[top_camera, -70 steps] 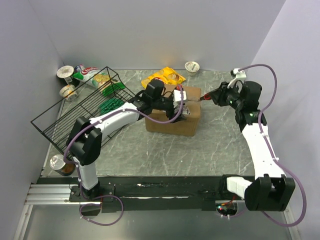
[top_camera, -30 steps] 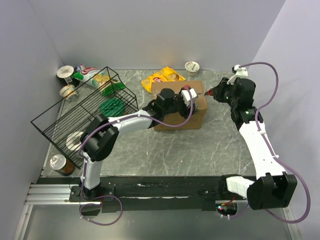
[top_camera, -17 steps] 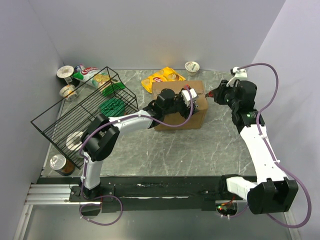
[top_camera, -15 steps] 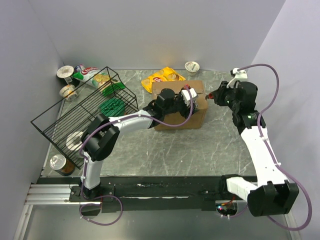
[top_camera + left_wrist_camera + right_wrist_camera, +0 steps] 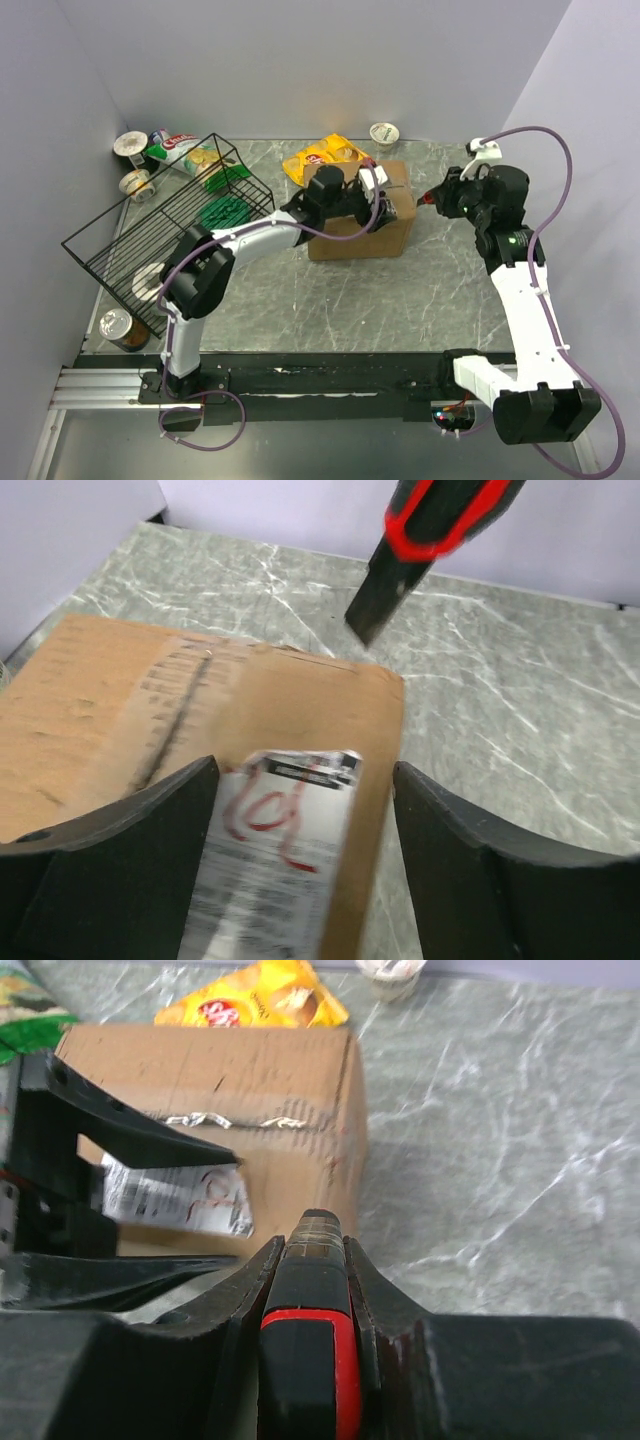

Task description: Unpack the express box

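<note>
The marble surface [image 5: 300, 300] carries the express box [image 5: 385, 238] at its far middle. The left tool [image 5: 302, 770] hovers over the box top, fingers spread wide, straddling a white label [image 5: 285, 840] that the wrist views show best. The right tool [image 5: 310, 1250], just right of the box, pinches a red-and-black cutter [image 5: 425, 530]. Its own view alone shows the taped seam [image 5: 230, 1120].

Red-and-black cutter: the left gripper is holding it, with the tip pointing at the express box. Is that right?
Not quite. The right gripper holds the cutter, as the right wrist view shows. Its tip does point at the express box. The left gripper is open over the box's label.
</note>
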You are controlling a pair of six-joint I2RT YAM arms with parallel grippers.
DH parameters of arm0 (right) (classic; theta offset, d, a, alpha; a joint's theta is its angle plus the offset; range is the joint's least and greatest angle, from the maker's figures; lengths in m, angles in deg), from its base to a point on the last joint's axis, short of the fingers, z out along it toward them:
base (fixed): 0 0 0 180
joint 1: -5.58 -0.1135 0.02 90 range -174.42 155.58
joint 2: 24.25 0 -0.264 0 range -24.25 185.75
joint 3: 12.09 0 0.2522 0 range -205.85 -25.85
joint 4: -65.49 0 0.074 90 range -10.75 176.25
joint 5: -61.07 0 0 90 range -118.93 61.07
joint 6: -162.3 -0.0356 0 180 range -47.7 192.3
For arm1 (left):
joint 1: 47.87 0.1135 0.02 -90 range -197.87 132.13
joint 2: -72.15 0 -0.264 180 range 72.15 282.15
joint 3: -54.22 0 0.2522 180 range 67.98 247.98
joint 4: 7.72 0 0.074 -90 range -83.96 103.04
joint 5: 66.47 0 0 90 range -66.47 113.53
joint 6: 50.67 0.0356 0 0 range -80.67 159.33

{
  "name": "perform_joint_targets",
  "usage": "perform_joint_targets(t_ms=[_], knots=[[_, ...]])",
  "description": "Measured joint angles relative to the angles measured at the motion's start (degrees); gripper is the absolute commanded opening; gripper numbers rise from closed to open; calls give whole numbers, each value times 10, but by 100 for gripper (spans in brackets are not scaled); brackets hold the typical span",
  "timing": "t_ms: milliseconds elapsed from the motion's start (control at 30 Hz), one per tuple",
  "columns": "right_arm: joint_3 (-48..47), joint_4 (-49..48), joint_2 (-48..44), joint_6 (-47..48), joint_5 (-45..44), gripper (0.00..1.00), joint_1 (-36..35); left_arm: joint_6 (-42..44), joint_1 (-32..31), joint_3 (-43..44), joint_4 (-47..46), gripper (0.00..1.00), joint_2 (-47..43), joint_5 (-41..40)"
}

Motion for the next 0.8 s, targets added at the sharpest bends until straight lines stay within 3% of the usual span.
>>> perform_joint_targets(t_ms=[200, 367, 533, 800], knots=[[-13, -27, 7, 29, 6, 0, 7, -12, 29, 95, 96, 86, -8, 24], [-12, -57, 31, 35, 1, 0, 7, -20, 61, 144, 177, 88, -48, -76], [-10, -81, 61, 40, -5, 0, 7, -23, 126, 137, 236, 78, -80, -162], [-6, -61, 77, 67, -8, 0, 7, 0, 201, 96, 296, 75, -71, -213]])
